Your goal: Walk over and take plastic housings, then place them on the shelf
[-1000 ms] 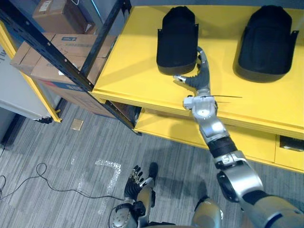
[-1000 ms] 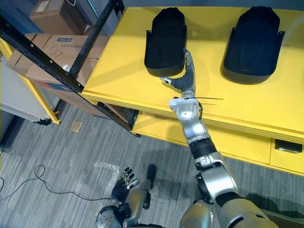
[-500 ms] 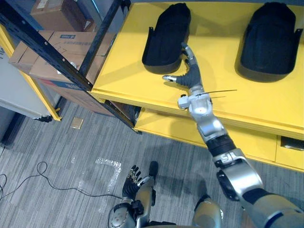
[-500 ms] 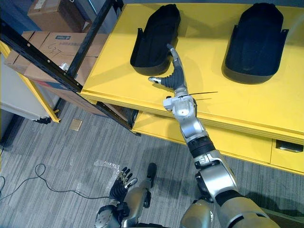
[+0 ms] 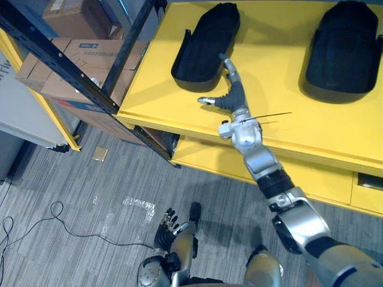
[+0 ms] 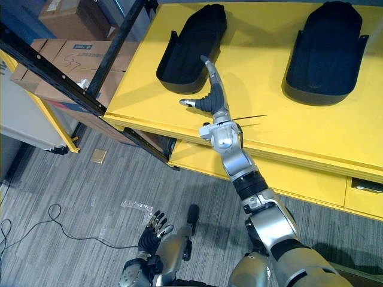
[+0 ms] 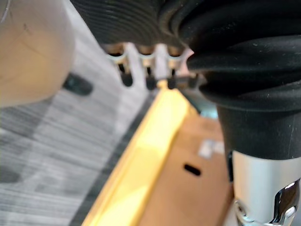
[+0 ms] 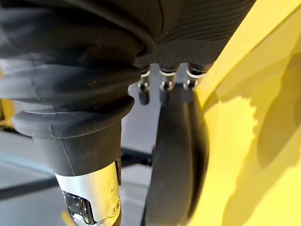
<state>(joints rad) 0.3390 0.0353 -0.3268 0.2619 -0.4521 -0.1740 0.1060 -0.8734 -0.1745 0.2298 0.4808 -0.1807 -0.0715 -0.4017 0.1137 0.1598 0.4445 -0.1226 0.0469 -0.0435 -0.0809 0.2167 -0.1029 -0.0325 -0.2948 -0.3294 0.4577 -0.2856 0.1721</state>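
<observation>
While the right hand point(image 5: 231, 95), fingers straight and holding nothing, was pressed against it, the left plastic housing point(image 5: 206, 39) was found turned and shifted leftward on the yellow shelf point(image 5: 275, 66); placement was judged nearly settled.

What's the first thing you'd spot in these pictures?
A bright yellow shelf carries two black plastic shells: the left housing and the right housing. The right hand stretches out, straight fingers against the left housing's edge. The left hand hangs low over the grey floor.
</observation>
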